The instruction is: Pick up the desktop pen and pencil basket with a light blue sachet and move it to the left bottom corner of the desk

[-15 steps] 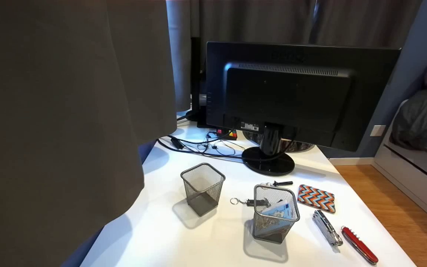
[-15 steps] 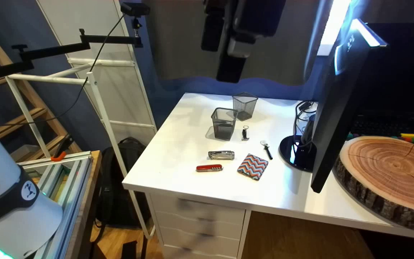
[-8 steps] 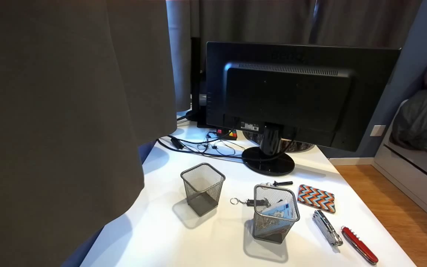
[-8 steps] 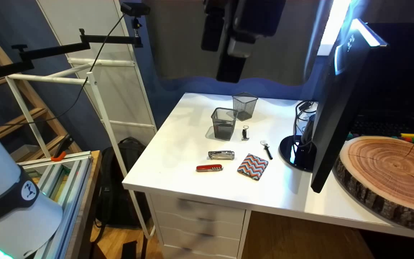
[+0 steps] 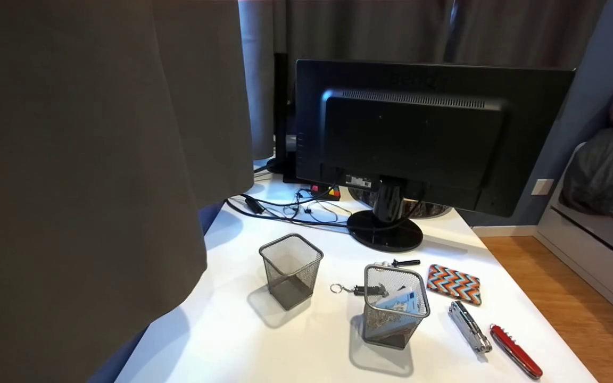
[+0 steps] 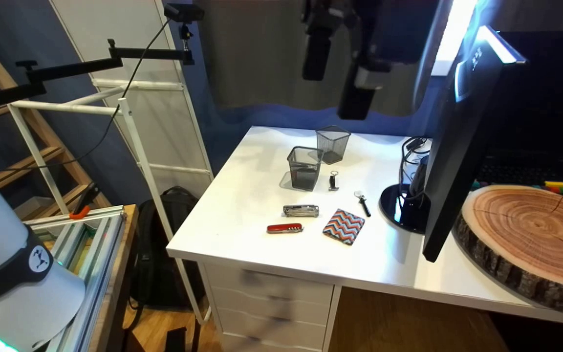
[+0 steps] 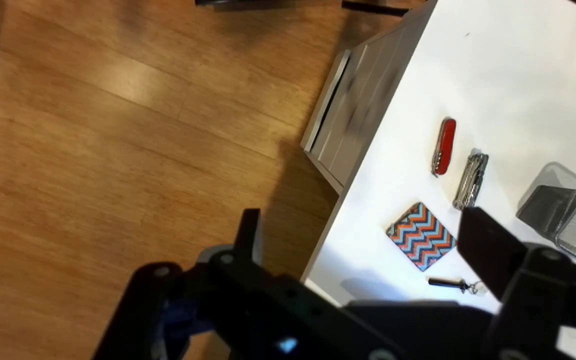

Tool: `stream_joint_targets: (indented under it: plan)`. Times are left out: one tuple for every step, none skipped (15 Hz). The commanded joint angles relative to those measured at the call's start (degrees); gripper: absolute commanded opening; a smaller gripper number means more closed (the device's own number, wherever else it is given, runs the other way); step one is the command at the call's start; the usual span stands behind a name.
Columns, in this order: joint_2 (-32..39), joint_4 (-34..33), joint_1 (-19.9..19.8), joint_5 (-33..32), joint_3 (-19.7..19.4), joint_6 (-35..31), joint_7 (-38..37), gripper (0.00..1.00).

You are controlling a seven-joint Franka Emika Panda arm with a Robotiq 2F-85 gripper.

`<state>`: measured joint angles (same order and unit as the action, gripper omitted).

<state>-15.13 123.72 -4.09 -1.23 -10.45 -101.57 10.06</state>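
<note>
The grey mesh pen basket stands upright on the white desk. The light blue sachet leans inside it. In the other exterior view the basket stands nearer the desk's front than a like cup, and no blue shows there. In the wrist view the basket is cut by the right edge. My gripper is high above the desk, right of the basket in the other exterior view. In the wrist view the gripper has its fingers wide apart with nothing between them. It is out of view in an exterior view.
A second mesh cup stands beside the basket. A multitool, a red knife, a zigzag-patterned pouch and small key fobs lie near. A monitor and a wood slab stand at the right. A curtain hangs beside the desk.
My gripper has moved to the right and slightly down in an exterior view during the last half second. The basket and other objects have not moved.
</note>
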Motion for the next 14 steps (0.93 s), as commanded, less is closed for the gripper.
stream_joint_targets:
  plan:
    - [11.67, -6.76, 2.65, -0.42, 3.66, -5.65, 4.71, 1.0]
    - [14.54, -8.5, 3.47, 0.61, 4.64, -6.64, 6.51, 1.0]
    - [17.71, -10.8, 4.21, 1.02, 5.84, -7.04, 8.04, 1.0]
    - [20.86, -13.51, 4.8, 1.77, 6.97, -7.32, 9.86, 1.0]
    - [14.32, -6.9, 3.43, 0.16, 6.53, -7.89, 5.92, 1.0]
    - [17.14, -8.93, 4.01, 0.13, 7.53, -8.14, 6.62, 1.0]
    - [19.27, -10.59, 4.33, 0.09, 8.13, -8.15, 6.93, 1.0]
    - [20.61, -11.76, 4.39, 0.06, 8.39, -8.15, 7.22, 1.0]
    - [21.21, -12.38, 4.3, 0.05, 8.38, -8.14, 7.56, 1.0]
    - [21.28, -12.65, 4.12, 0.05, 8.28, -8.14, 7.92, 1.0]
    - [21.21, -12.87, 3.98, 0.05, 8.2, -8.11, 8.21, 1.0]
    - [21.14, -13.0, 3.93, 0.05, 8.14, -8.1, 8.32, 1.0]
    - [21.08, -13.01, 3.92, 0.05, 8.11, -8.1, 8.36, 1.0]
    - [22.87, -14.23, 4.34, -0.05, 8.64, -9.34, 8.7, 1.0]
